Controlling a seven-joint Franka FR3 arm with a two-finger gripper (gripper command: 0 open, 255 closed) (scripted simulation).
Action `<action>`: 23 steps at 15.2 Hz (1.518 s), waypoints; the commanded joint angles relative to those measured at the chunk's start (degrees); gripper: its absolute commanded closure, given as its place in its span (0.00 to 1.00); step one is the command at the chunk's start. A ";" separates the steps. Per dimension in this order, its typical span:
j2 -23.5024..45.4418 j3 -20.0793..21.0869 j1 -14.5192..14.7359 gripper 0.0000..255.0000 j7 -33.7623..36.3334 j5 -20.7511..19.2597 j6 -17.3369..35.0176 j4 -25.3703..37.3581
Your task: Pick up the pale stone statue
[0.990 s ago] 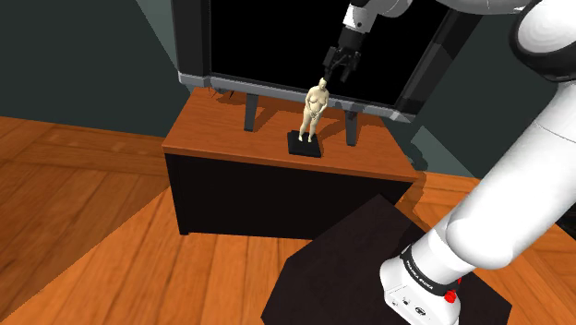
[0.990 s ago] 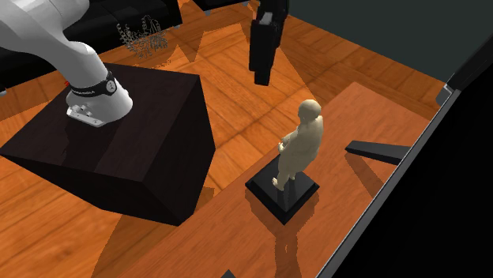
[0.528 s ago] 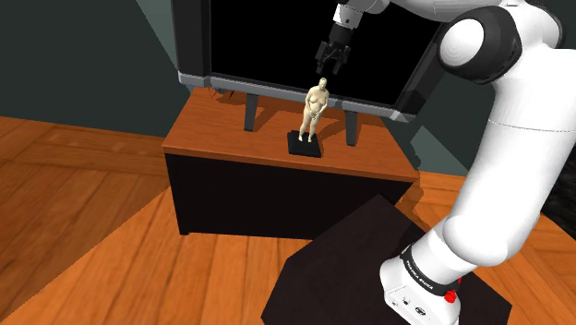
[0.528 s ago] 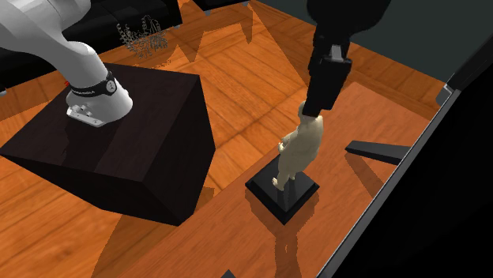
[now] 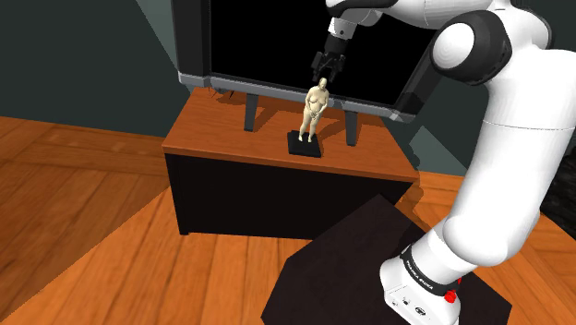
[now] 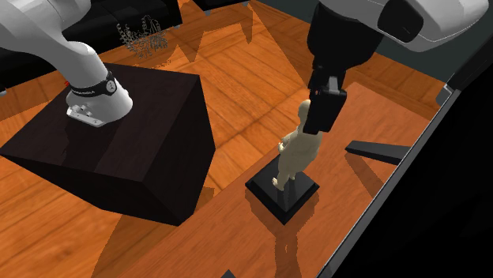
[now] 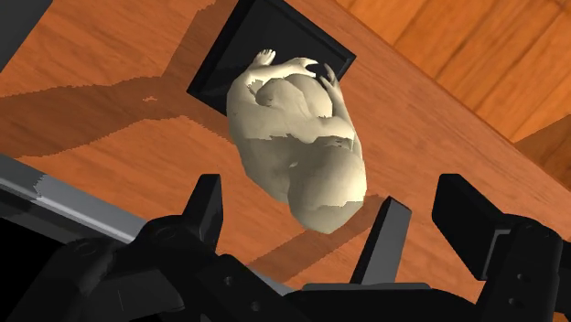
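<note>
Spread pincer (image 5: 323, 74) astride the head of the pale statue (image 5: 315, 109) — no touch.

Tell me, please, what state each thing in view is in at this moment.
Statue: upright, not held.
Gripper: open, fingers apart at the statue's head, not touching it.
Base: flat on the cabinet top, carrying the statue.
Cabinet: standing on the wooden floor, top level.
Television: standing on its legs behind the statue, screen black.
</note>
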 commanded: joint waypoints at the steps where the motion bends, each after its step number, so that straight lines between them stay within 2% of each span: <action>1: -0.07 -0.02 -0.01 0.00 -0.13 0.02 0.63 -0.67; 2: -0.17 -0.03 -0.01 1.00 -0.16 0.00 0.69 -0.82; 11: -0.07 -0.02 -0.01 1.00 -0.13 0.02 0.63 -0.66; 23: 0.44 -0.15 -0.81 1.00 0.76 -0.07 -8.84 9.39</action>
